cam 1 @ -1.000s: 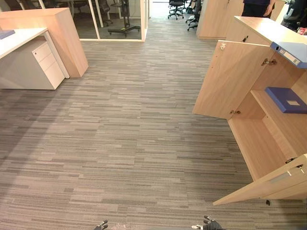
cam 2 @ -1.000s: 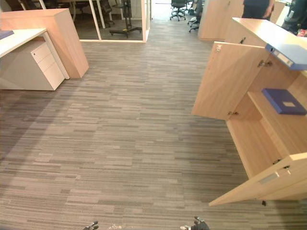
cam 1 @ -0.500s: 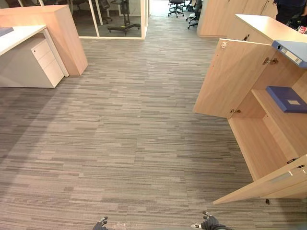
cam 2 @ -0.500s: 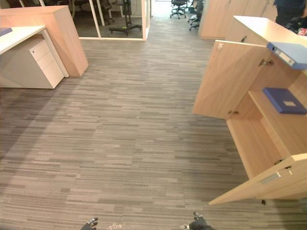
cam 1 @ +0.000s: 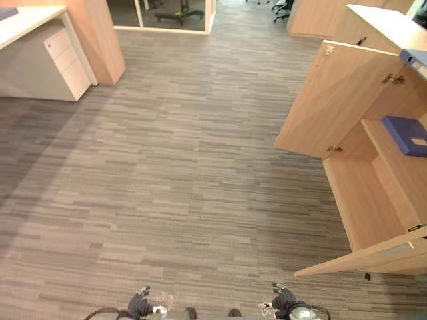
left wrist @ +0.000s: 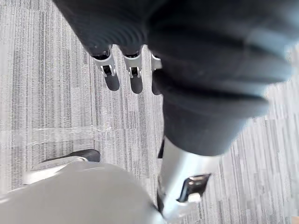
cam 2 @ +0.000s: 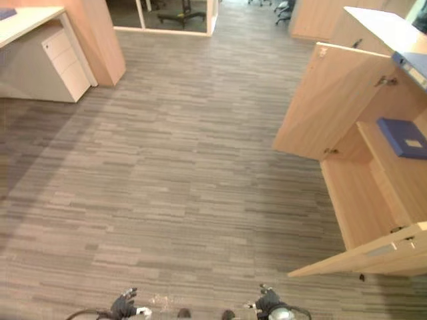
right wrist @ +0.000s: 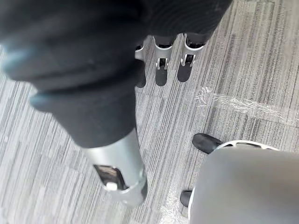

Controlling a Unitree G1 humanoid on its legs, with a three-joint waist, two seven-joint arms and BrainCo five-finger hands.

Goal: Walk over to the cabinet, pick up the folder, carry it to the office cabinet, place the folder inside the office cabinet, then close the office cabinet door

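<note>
Grey striped carpet [cam 1: 167, 167] takes up most of the scene, with a desk [cam 1: 27, 17] and white drawer unit [cam 1: 63, 57] far off on the robot's left. The office cabinet [cam 1: 363, 200] stands open on its right. Its far door [cam 1: 333, 100] and near door [cam 1: 380, 255] both swing out over the floor. One blue folder [cam 1: 407, 133] lies flat on the shelf inside. A second blue folder [cam 1: 415, 59] sits on the cabinet top and seems to jut past the front edge. I can't tell which of the two the task means. The left hand [cam 1: 140, 305] and right hand [cam 1: 283, 301] hang low, well apart from the cabinet. In the wrist views the fingers [left wrist: 111, 74] are straight and relaxed, and both hands hold nothing. The main risk is the near door, which sticks into the walking path just ahead of the right hand. A turn toward the cabinet could clip it with the right arm, swinging it or upsetting the robot's balance. Second risk is grabbing the wrong folder, since the two look alike. Third, a reach to the shelf passes under the top folder, and a bump could knock it off the edge.
</note>
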